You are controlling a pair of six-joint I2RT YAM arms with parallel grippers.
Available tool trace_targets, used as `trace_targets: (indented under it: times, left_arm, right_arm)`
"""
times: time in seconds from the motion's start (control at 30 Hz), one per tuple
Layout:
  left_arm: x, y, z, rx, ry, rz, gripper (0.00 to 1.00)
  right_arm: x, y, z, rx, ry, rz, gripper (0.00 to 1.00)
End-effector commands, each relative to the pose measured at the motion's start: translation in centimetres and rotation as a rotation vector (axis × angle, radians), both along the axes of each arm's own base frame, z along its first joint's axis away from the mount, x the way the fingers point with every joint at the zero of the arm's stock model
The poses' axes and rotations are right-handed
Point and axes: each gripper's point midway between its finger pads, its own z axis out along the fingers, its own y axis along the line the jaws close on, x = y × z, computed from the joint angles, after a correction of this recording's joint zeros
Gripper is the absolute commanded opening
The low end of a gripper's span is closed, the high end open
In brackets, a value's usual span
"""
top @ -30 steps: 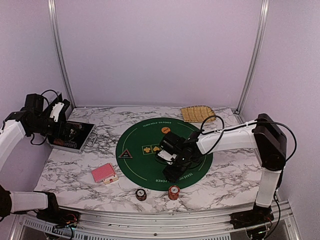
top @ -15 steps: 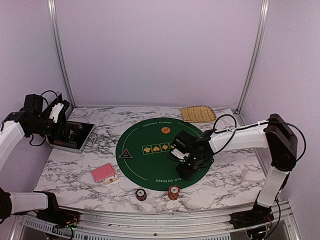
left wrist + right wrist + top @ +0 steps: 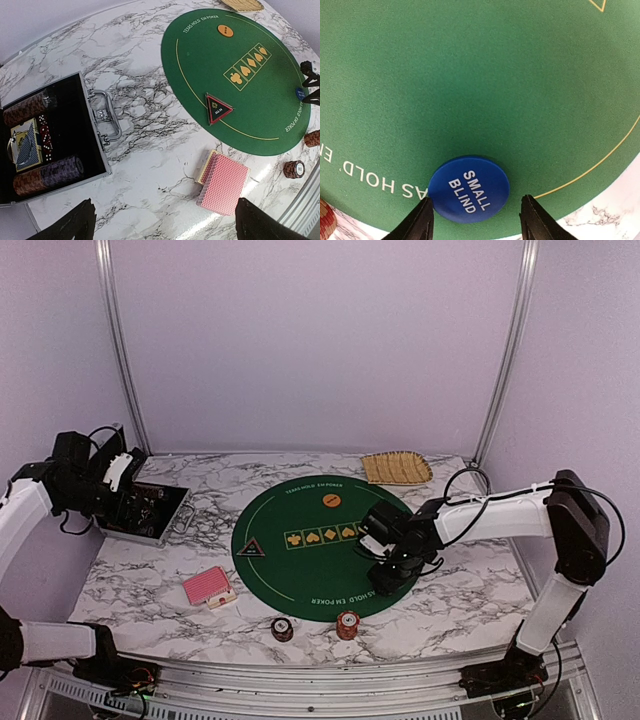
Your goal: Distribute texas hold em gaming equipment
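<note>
A blue "SMALL BLIND" button [image 3: 469, 187] lies flat near the front right edge of the green mat [image 3: 470, 75]. My right gripper [image 3: 476, 200] is low over it and open; its left fingertip is at the button's edge, the right one a gap away. In the top view that gripper [image 3: 385, 580] hides the button. An orange button [image 3: 331, 500] and a black triangle marker [image 3: 250, 549] sit on the mat. The red-backed card deck [image 3: 208, 587] lies on the marble at its left, with two chip stacks [image 3: 283, 628] [image 3: 347, 624] in front. My left gripper [image 3: 165, 210] hangs open and empty, high at the left.
An open metal case [image 3: 140, 508] at the far left holds rows of chips [image 3: 47, 175], dice and a blue deck [image 3: 27, 147]. A tan woven tray [image 3: 396, 467] lies at the back right. Marble table surrounds the mat [image 3: 300, 575].
My right arm has swept rightward from the mat's centre to its front right part, and its jaws have narrowed slightly. The left arm has stayed put.
</note>
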Motion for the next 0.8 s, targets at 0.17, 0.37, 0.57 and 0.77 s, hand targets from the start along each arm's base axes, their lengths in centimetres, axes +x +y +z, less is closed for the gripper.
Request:
trace_targets:
  times: [0.17,0.37,0.57,0.77]
  left_arm:
    - [-3.4,-4.1,-4.0,0.062,0.128,-0.236,0.99]
    - [-4.8,-5.7,-6.3,0.11,0.188,-0.341,0.99]
    - [-4.5,-6.0,-6.2,0.123,0.192,-0.345,0.99]
    - [-3.8,-5.6,-5.9,0.142,0.188,-0.304,0.99]
  right_arm:
    - [2.8,3.2,6.5,0.148,-0.086,-0.055,0.76]
    - [4.2,6.1,9.9,0.289,-0.115,-0.087,0.91]
    - [2.4,9.6,12.1,0.334,-0.124,0.001,0.94]
    - [-3.5,11.0,11.1,0.232,-0.066,0.086,0.97]
